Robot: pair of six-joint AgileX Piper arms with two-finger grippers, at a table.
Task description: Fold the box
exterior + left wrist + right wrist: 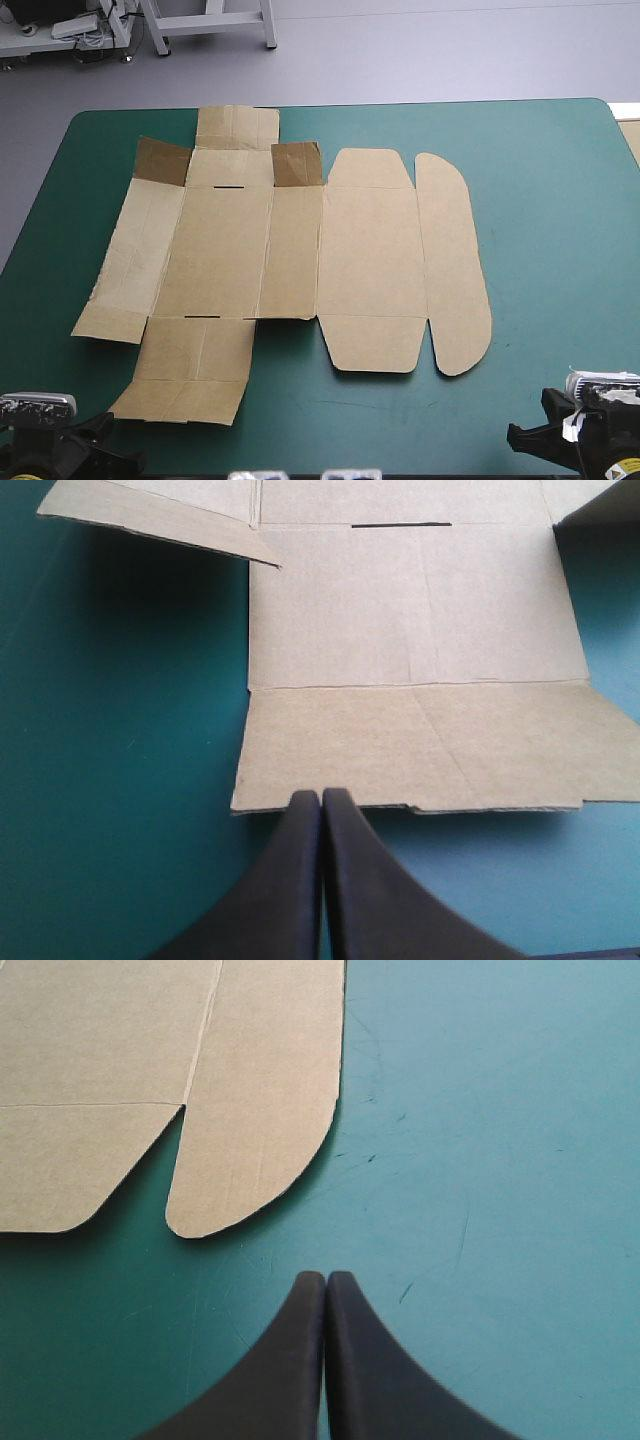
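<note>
At the near edge of the table, we see the left gripper [321,796] with its two black fingers pressed together into one pointed arch, gripping nothing. Its tip sits right at the near edge of the box [420,610], at the near flap [420,750]; whether it touches the board we cannot tell. On the other side, the right gripper [325,1276] is likewise clenched on nothing, over bare teal-green cover [500,1160]. Ahead of it, and off toward the left arm, lies the rounded flap [260,1110] of the box, with a strip of cover between it and the fingertips.

Farther out, in the high view, the box lies as one cut sheet of brown board, spread flat over the middle and left of the table, so it forms no tray. Near its far end, two small flaps [160,162] [296,165] look darker and seem tilted up. In the left wrist view the side panel [150,505] casts a shadow on the cover, its corner lifted a little.

The widest bare stretch of cover lies to the right of the rounded flap, up to the table's right edge. A narrower strip runs along the near edge. On the left the board comes near the table's left edge, and its farthest flap reaches about to the far edge
</note>
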